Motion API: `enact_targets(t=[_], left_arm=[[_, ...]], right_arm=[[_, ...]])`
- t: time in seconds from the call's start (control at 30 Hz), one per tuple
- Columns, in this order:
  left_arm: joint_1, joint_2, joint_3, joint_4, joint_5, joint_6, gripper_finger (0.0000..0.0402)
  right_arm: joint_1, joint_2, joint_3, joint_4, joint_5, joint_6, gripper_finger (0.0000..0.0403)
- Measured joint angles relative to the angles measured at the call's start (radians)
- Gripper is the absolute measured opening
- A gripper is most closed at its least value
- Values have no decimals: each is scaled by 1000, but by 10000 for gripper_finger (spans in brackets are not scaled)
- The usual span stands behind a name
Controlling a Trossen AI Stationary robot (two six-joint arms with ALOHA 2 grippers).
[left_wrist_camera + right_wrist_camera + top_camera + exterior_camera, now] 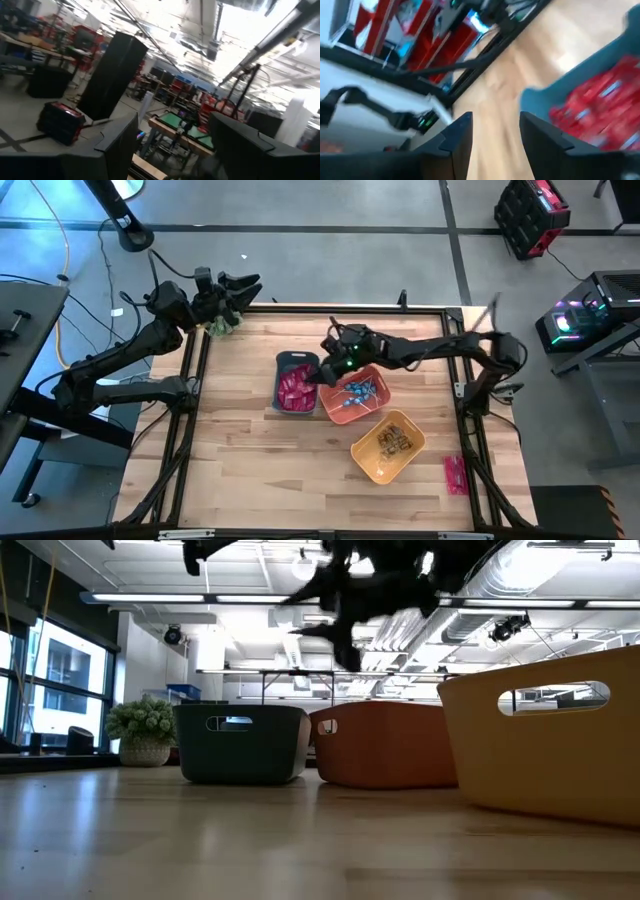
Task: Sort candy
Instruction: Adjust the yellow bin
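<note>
Spread right gripper (492, 135), nothing between its fingers, above the grey-blue bin's (283, 364) rim, apparently clear of it. Pink-red packets (296, 388) inside; lollipops (355, 393) in orange bin (372, 412); brown pieces (394, 444) in yellow bin (372, 467). One stray packet (455, 473) by the table's right edge. Left gripper (170, 145), spread, raised at the far-left corner.

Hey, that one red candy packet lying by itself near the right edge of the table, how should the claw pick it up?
Come straight down and pinch the red packet across its narrow width, mid-length. It lies flat on the table, long side roughly along that edge, so no side offers a lip. The right claw looks nearer.
</note>
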Motion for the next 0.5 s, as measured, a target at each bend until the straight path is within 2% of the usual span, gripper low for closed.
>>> enact_targets(t=[0.1,0.23,0.33,0.43,0.5], left_arm=[[0,0,0,-1,57,21,239],[-2,0,0,-18,176,61,239],[-2,0,0,-40,233,122,239],[-2,0,0,-59,253,162,239],[-2,0,0,-61,255,157,239]], right_arm=[[60,-103,1,-181,40,-11,157],[207,-244,1,-560,327,22,156],[356,-310,1,-838,504,260,156],[515,-329,1,-1024,525,560,156],[624,-323,1,-1101,490,733,156]])
